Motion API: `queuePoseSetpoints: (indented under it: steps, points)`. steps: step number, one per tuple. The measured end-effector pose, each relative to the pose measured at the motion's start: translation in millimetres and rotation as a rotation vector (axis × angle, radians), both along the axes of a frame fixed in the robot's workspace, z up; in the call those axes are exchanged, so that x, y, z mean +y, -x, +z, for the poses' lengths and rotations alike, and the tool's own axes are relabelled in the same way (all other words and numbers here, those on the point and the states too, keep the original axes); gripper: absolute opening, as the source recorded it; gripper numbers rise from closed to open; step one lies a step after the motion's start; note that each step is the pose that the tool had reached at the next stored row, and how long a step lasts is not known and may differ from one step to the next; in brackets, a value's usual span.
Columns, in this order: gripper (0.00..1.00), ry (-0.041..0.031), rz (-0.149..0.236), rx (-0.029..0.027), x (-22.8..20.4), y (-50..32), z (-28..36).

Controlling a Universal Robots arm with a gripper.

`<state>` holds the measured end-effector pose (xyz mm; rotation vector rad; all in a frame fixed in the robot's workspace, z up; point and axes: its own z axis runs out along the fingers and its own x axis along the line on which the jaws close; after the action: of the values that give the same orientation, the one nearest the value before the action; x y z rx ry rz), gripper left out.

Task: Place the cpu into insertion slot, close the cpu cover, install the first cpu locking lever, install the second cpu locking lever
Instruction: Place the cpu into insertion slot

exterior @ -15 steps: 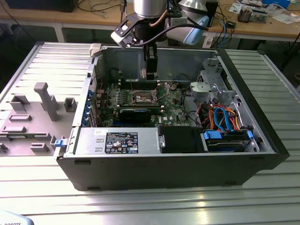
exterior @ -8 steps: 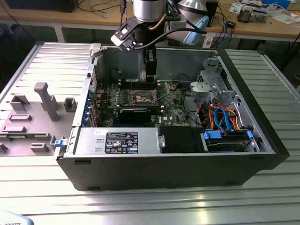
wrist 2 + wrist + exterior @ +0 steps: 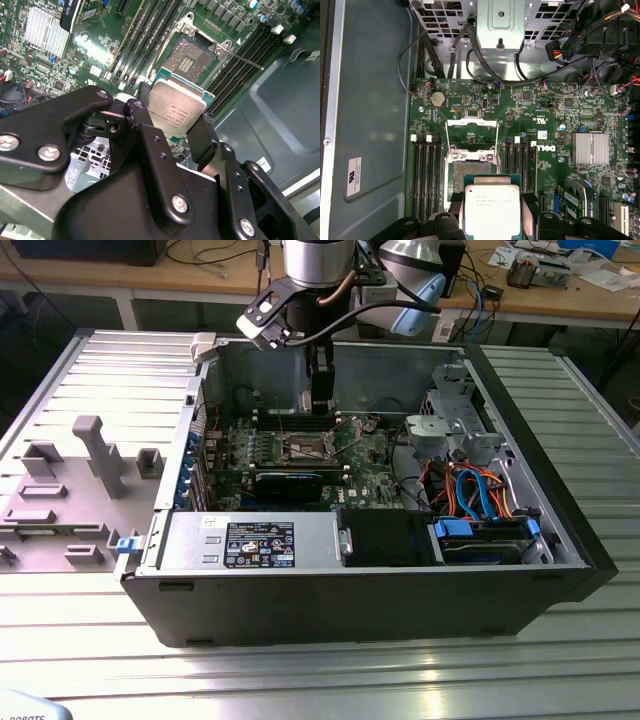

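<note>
Cpu brushed silver metal; tool matt black.

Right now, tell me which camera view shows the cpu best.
The second wrist view: the cpu shows its whole metal top, clamped between the fingers. The first wrist view sees it square-on but cut off at the picture's edge. In the exterior view it is too small to tell.
</note>
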<state>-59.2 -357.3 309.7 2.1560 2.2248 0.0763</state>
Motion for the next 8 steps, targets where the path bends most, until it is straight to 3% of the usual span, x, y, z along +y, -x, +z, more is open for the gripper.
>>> queuePoseSetpoints:
  steps: [5,8]
  points:
    - [0.54,0.0002,0.000,0.0001,0.0,0.0,-0.1]
    - [0.54,0.0013,0.000,-0.0001,0.0,0.0,-5.5]
